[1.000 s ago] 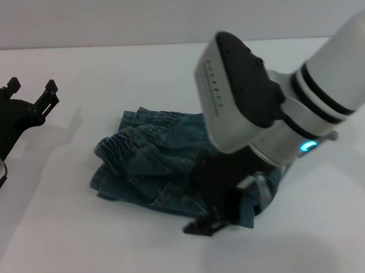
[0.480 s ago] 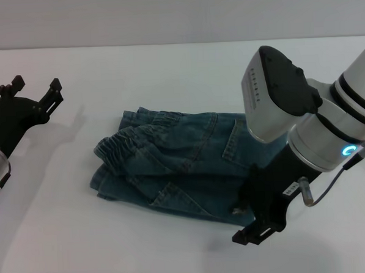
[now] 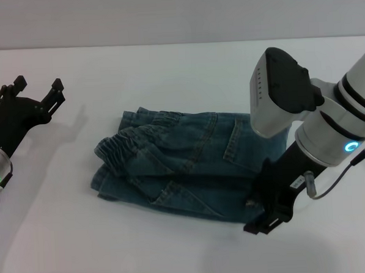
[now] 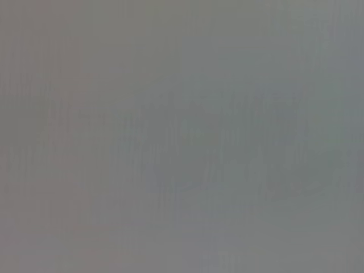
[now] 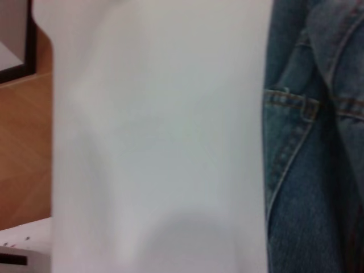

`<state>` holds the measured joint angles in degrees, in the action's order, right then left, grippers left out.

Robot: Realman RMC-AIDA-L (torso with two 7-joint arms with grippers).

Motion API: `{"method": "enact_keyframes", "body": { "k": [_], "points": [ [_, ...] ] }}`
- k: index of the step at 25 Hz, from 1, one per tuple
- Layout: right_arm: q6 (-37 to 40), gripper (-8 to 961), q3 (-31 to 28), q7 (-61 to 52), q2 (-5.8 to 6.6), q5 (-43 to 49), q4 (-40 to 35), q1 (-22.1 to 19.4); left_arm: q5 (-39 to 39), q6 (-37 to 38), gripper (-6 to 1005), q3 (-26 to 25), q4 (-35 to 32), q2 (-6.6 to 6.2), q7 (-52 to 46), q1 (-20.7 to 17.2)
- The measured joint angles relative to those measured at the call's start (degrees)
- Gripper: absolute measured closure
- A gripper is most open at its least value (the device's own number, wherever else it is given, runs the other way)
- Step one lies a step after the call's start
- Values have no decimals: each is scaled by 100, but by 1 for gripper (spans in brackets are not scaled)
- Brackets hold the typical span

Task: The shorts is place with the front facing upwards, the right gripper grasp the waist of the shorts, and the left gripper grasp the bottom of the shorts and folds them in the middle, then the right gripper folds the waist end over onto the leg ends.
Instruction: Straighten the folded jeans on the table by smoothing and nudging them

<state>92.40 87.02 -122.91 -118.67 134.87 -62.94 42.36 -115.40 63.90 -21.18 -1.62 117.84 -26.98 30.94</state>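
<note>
The shorts (image 3: 178,167) lie folded on the white table, blue denim with orange stitching, their gathered elastic waist (image 3: 119,146) at the left end on top. The leg ends are not visible as separate hems. My right gripper (image 3: 268,221) sits low at the right end of the shorts, just off the folded edge, open and holding nothing. The right wrist view shows a strip of the shorts (image 5: 310,142) beside bare table. My left gripper (image 3: 30,98) hangs open at the far left, well away from the shorts. The left wrist view is plain grey.
The white table (image 3: 167,76) extends around the shorts on all sides. In the right wrist view the table edge (image 5: 52,142) shows, with a brown wooden floor (image 5: 25,153) beyond it.
My right gripper has drawn back to the right, off the shorts. The right end of the shorts now lies flat. The left gripper barely moved.
</note>
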Motion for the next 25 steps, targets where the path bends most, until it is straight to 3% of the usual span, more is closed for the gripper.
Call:
{"method": "enact_keyframes", "body": {
  "k": [17, 25],
  "points": [
    [-910, 460, -376, -154, 3, 435, 144, 35, -9, -2, 184, 0, 12, 9, 0, -52],
    [-629, 460, -446, -52, -7, 203, -305, -167, -8, 4, 183, -1, 11, 5, -32, -53]
  ]
}}
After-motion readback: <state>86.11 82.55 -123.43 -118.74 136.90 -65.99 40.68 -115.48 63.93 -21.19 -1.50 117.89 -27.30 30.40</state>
